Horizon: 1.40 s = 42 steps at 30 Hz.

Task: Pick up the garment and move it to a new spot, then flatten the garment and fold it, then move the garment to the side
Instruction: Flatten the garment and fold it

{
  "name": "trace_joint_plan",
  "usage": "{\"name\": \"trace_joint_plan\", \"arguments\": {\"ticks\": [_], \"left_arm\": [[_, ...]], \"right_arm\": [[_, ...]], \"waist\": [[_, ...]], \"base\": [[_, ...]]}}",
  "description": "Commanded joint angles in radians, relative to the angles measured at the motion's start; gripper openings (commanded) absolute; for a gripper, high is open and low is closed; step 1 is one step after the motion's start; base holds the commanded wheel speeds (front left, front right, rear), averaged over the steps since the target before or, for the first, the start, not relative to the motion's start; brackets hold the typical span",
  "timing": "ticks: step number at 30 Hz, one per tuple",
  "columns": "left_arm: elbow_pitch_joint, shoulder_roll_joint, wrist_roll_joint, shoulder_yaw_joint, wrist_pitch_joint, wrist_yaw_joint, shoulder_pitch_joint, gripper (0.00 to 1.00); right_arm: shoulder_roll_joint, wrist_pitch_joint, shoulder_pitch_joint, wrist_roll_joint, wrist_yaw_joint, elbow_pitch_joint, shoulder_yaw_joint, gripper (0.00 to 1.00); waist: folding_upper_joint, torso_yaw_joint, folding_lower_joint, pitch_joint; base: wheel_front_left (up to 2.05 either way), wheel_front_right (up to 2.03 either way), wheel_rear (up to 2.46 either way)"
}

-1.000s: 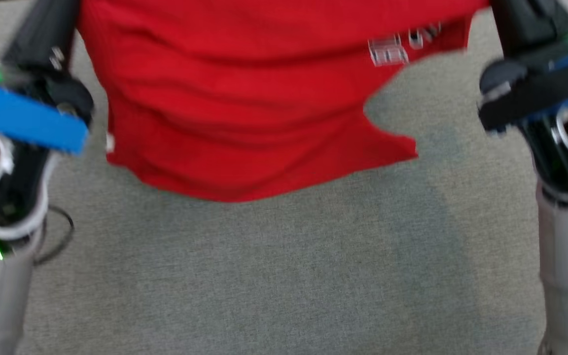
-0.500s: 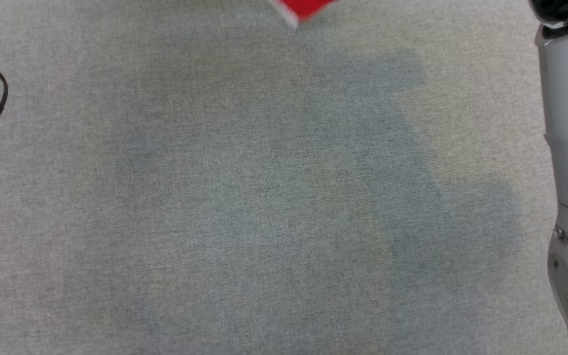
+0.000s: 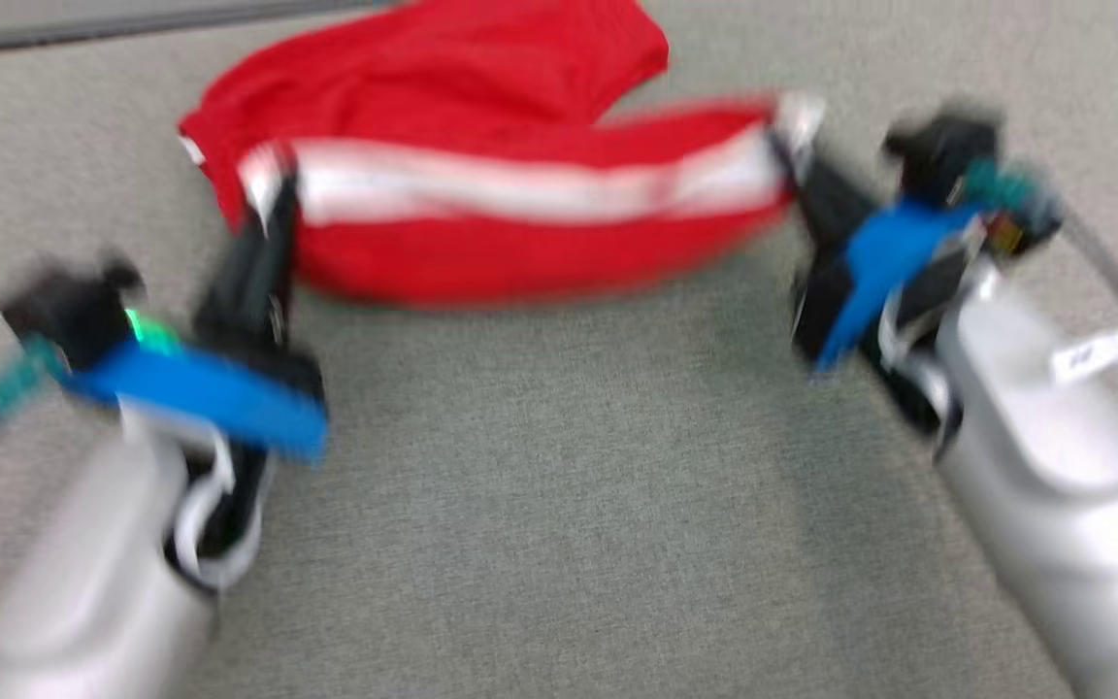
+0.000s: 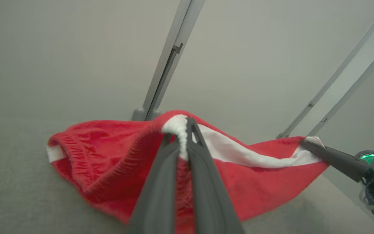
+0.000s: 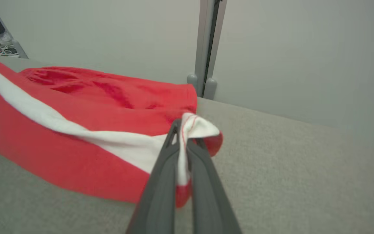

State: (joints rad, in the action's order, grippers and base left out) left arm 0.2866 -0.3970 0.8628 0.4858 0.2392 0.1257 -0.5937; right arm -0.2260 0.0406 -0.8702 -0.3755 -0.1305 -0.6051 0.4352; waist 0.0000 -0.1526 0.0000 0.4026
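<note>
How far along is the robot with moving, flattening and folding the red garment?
Done: both the left gripper and right gripper are shut on the white-banded edge of the garment. In hand: that edge hangs stretched between them, the rest bunched on the table. Left: flattening, folding, moving it aside.

- garment (image 3: 481,257): red, with one white stripe
- bench (image 3: 559,505): mottled grey weave
- left tool (image 4: 180,130), right tool (image 5: 183,133): dark grey fingers, blue bands behind
- forearms (image 3: 1054,456): silver
- wall (image 4: 60,48): pale grey
</note>
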Motion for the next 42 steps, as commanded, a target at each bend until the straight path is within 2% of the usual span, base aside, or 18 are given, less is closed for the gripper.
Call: {"name": "trace_joint_plan", "arguments": {"ticks": [1, 4, 7, 10, 13, 16, 19, 22, 24, 27, 30, 34, 42], "left_arm": [[-0.009, -0.016, 0.016, 0.009, 0.006, 0.006, 0.038, 0.0], [-0.038, -0.066, 0.045, 0.075, 0.003, 0.007, 0.174, 0.0], [-0.113, -0.108, 0.108, 0.124, -0.032, 0.007, 0.289, 0.0], [-0.216, -0.159, 0.164, 0.159, -0.088, 0.007, 0.371, 0.0], [-0.319, -0.204, 0.224, 0.174, -0.145, -0.004, 0.445, 0.0], [-0.427, -0.247, 0.284, 0.177, -0.197, -0.034, 0.511, 0.0], [-0.531, -0.287, 0.333, 0.17, -0.229, -0.072, 0.572, 0.0], [-0.608, -0.304, 0.356, 0.151, -0.222, -0.107, 0.607, 0.0], [-0.622, -0.3, 0.358, 0.139, -0.205, -0.124, 0.615, 0.0], [-0.596, -0.255, 0.362, 0.122, -0.172, -0.138, 0.591, 0.0], [-0.515, -0.204, 0.34, 0.112, -0.134, -0.156, 0.549, 0.0], [-0.377, -0.11, 0.318, 0.114, -0.091, -0.151, 0.461, 0.0], [-0.136, 0.068, 0.29, 0.136, -0.052, -0.104, 0.246, 0.0]], "right_arm": [[-0.007, -0.024, 0.043, -0.049, -0.001, 0.029, 0.034, 0.0], [-0.106, -0.14, 0.158, -0.217, 0.0, 0.134, 0.097, 0.0], [-0.195, -0.228, 0.278, -0.323, -0.001, 0.267, 0.102, 0.0], [-0.298, -0.313, 0.4, -0.358, 0.0, 0.39, 0.059, 0.0], [-0.349, -0.403, 0.545, -0.364, 0.0, 0.505, -0.031, 0.0], [-0.345, -0.496, 0.704, -0.362, 0.0, 0.636, -0.157, 0.0], [-0.305, -0.6, 0.85, -0.328, 0.0, 0.776, -0.289, 0.0], [-0.255, -0.685, 0.939, -0.251, 0.0, 0.902, -0.413, 0.0], [-0.218, -0.725, 0.958, -0.212, 0.0, 0.958, -0.459, 0.0], [-0.191, -0.753, 0.91, -0.187, 0.0, 0.988, -0.459, 0.0], [-0.188, -0.749, 0.822, -0.182, 0.0, 0.938, -0.414, 0.0], [-0.2, -0.681, 0.646, -0.172, 0.0, 0.823, -0.34, 0.0], [-0.223, -0.566, 0.289, -0.146, 0.0, 0.522, -0.216, 0.0]], "waist": [[0.0, -0.008, 0.0, -0.02], [0.0, -0.006, 0.0, -0.066], [0.0, 0.009, 0.0, -0.111], [0.0, 0.035, 0.0, -0.149], [0.0, 0.06, 0.0, -0.179], [0.0, 0.077, 0.0, -0.198], [0.0, 0.087, 0.0, -0.207], [0.0, 0.095, 0.0, -0.209], [0.0, 0.102, 0.0, -0.205], [0.0, 0.115, 0.0, -0.191], [0.0, 0.13, 0.0, -0.166], [0.0, 0.162, 0.0, -0.117], [0.0, 0.259, 0.0, -0.003]], "base": [[0.0, 0.0, 0.0], [0.0, 0.0, 0.0], [0.0, 0.0, 0.0], [0.0, 0.0, 0.0], [0.0, 0.0, 0.0], [0.0, 0.0, 0.0], [0.0, 0.0, 0.0], [0.0, 0.0, 0.0], [0.0, 0.0, 0.0], [0.0, 0.0, 0.0], [0.0, 0.0, 0.0], [0.0, 0.0, 0.0], [0.0, 0.0, 0.0]]}}
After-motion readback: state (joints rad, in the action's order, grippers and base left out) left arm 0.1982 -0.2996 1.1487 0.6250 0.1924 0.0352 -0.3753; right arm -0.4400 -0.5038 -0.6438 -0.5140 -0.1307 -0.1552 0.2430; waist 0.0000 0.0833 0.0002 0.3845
